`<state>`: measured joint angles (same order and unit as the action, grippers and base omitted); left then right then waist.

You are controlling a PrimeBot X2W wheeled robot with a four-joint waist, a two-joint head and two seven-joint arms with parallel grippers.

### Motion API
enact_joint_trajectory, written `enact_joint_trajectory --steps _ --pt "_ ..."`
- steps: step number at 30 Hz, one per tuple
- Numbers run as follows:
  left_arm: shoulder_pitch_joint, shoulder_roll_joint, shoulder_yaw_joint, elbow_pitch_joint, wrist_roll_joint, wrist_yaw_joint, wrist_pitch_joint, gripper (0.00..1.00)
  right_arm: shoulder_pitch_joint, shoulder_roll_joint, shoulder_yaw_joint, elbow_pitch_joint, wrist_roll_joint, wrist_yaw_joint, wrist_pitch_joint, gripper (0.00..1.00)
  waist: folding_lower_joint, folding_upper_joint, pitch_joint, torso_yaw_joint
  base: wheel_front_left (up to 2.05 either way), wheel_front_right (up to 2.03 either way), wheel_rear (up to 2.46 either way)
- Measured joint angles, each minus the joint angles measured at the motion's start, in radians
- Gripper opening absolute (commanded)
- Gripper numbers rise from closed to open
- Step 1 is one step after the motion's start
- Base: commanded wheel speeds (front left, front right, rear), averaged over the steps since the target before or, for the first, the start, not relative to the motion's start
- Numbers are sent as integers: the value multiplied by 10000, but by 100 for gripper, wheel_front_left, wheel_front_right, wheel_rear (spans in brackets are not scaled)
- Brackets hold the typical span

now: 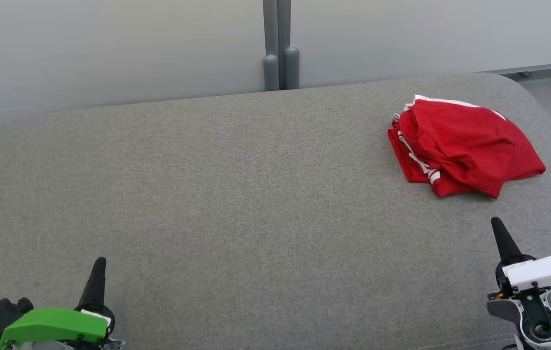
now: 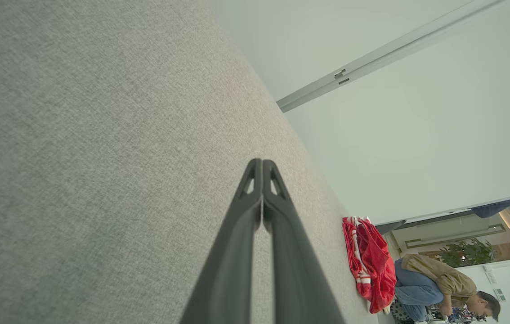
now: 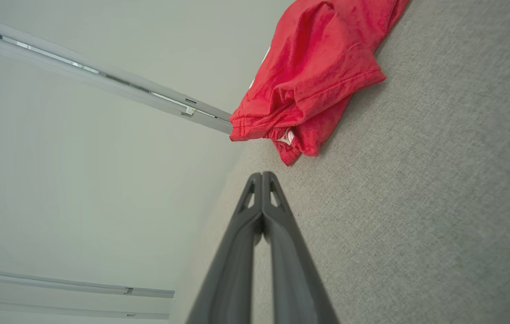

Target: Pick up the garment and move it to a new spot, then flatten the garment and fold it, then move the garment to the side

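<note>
Showing garment [image 1: 465, 146] lying bunched on grey cushion [image 1: 236, 194], upper right of head view. Showing left gripper [image 1: 101, 262] sitting at lower left, right gripper [image 1: 495, 222] at lower right below garment, both with fingers pressed together, gripping nothing.

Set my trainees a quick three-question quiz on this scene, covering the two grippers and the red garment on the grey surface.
1. Fill the blank: the left gripper and the right gripper both have their jaws ____.
2. Which is nearer the red garment? A) left gripper B) right gripper C) both equally near
3. True or false: the red garment is spread out flat.

Key: 1 shut; 2 B; 3 false, it lies bunched up.
</note>
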<state>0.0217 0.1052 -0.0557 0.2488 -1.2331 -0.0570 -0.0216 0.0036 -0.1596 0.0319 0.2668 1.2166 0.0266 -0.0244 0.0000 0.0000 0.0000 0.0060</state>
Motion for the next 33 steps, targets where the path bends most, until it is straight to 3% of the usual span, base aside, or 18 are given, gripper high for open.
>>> enact_joint_trajectory --steps 33 --pt "-648 -548 1070 286 -3356 -556 1085 0 -559 991 -1329 98 3553 796 1087 0 0 0 24 -56 0 0 0"
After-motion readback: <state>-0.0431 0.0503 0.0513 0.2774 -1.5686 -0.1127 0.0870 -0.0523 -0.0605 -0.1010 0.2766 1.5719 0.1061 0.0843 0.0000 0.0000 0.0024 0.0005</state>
